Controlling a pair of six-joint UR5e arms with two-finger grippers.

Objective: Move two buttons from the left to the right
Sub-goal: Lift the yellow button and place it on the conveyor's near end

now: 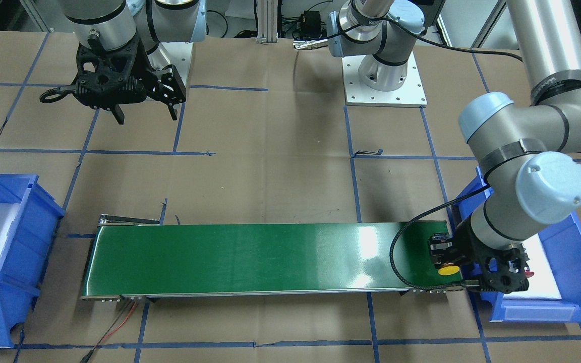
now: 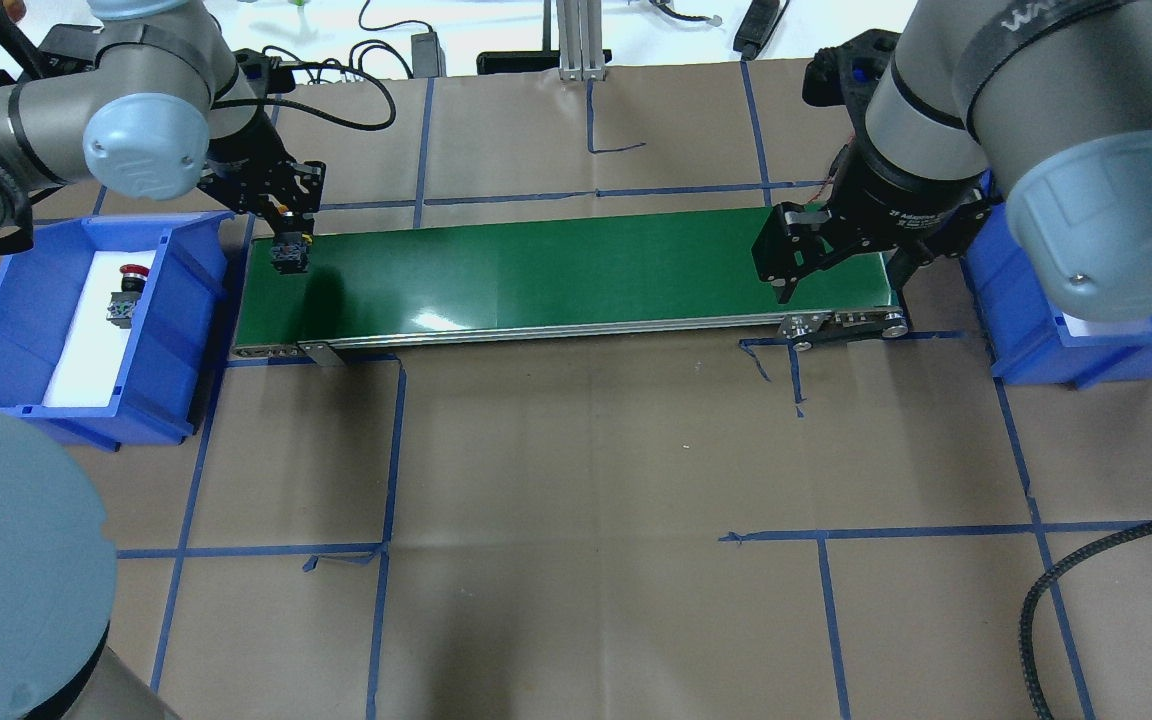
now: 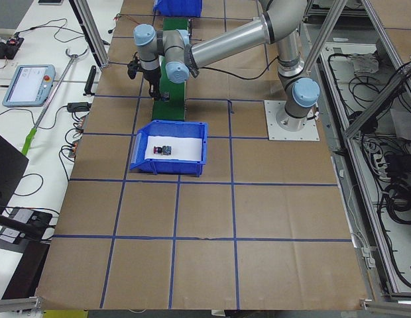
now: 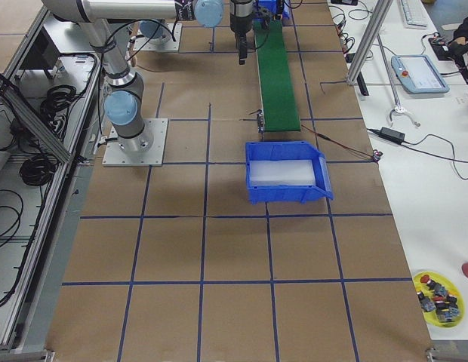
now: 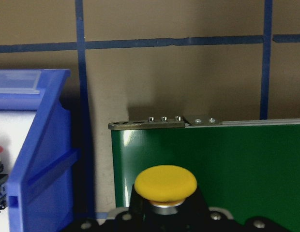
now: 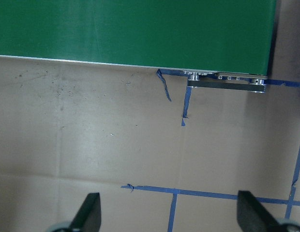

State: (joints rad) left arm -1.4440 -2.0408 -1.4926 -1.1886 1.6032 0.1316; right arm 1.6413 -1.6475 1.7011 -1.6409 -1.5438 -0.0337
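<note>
My left gripper [image 2: 291,262] is shut on the yellow-capped button [image 1: 449,270], held at the left end of the green conveyor belt [image 2: 556,275]. I cannot tell whether the button touches the belt. The left wrist view shows the yellow cap [image 5: 165,183] over the belt's end. The red-capped button [image 2: 126,295] lies on white foam in the blue bin [image 2: 186,300] on the robot's left. My right gripper [image 2: 844,280] is open and empty, hovering by the belt's right end; its fingers [image 6: 89,212] hang over brown paper.
A second blue bin [image 2: 1036,340] with white foam stands past the belt's right end. The belt's metal end rollers [image 2: 841,325] stick out at the near edge. A yellow dish [image 4: 439,298] with spare buttons sits on the far side table.
</note>
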